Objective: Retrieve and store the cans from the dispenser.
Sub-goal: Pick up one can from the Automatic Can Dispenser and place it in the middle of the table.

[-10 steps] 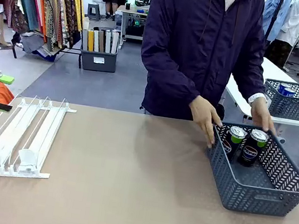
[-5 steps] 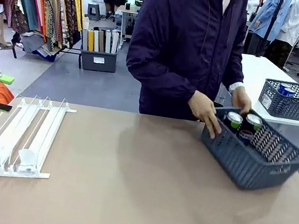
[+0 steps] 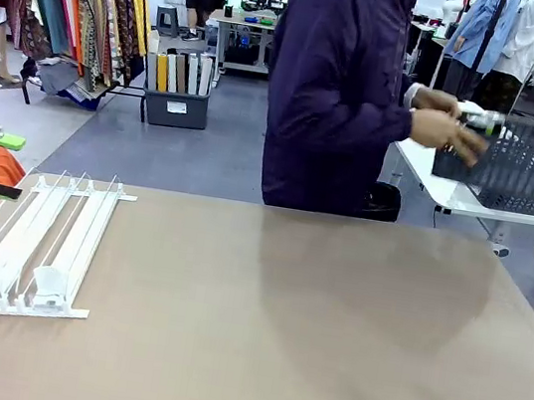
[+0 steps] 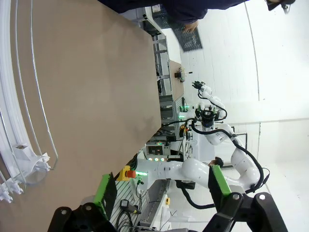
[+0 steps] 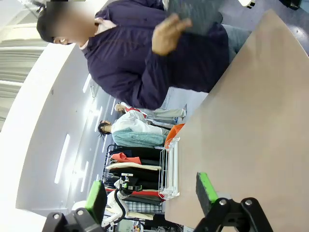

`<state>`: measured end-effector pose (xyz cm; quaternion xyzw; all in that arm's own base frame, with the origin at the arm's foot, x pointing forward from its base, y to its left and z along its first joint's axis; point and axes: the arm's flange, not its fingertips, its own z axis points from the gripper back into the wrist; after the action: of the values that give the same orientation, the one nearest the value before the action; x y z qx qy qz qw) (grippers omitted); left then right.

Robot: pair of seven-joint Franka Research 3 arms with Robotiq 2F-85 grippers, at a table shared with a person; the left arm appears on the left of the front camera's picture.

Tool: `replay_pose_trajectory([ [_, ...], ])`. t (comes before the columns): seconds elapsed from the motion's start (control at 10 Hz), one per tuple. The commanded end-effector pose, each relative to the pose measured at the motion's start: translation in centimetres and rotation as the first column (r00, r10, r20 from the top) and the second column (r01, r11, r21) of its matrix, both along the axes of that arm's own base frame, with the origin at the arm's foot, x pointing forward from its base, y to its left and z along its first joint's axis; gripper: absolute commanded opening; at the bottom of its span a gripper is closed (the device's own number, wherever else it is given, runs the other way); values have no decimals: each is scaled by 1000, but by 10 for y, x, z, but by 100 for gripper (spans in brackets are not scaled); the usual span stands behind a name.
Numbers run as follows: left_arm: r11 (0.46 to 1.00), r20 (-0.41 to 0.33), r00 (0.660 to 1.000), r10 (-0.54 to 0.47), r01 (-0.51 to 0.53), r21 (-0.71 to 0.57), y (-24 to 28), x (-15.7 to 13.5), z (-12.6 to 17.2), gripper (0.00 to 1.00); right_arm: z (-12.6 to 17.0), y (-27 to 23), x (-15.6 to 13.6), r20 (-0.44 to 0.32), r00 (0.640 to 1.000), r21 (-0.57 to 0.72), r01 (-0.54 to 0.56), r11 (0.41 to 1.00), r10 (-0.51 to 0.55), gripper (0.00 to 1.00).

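Dispenser (image 3: 27, 245) sits on the table's (image 3: 276, 342) left side, well apart from both grippers; left gripper (image 4: 161, 186) and right gripper (image 5: 149, 193) jaws spread, empty.

Grey floor (image 3: 173, 156), clothes rack (image 3: 76, 0) far left, white side table (image 3: 449, 192) right, white wall (image 4: 270, 58).

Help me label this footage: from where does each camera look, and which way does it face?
Front view: fixed on the robot's side, facing across the table at the person carrying a basket; dispenser on the left.
Left wrist view: rolled sideways, looking past the open left tool along the table; dispenser rails beside it.
Right wrist view: rolled, behind the open right tool, facing the person.
Shared: table, dispenser, person, basket.
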<state>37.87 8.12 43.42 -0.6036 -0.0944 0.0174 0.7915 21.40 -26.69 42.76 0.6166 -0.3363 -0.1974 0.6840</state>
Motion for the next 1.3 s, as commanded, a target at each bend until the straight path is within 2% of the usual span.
replay_pose_trajectory([
  [0.0, 1000, -7, 1000, 2, -2, 12, 0, -3, 1, 100, 4, 1, 1, 3, 1000, 10, 3, 1000, -3, 100],
  [1.2, 1000, -7, 1000, 2, -2, 12, 0, -3, 1, 100, 4, 1, 1, 3, 1000, 10, 3, 1000, -3, 100],
])
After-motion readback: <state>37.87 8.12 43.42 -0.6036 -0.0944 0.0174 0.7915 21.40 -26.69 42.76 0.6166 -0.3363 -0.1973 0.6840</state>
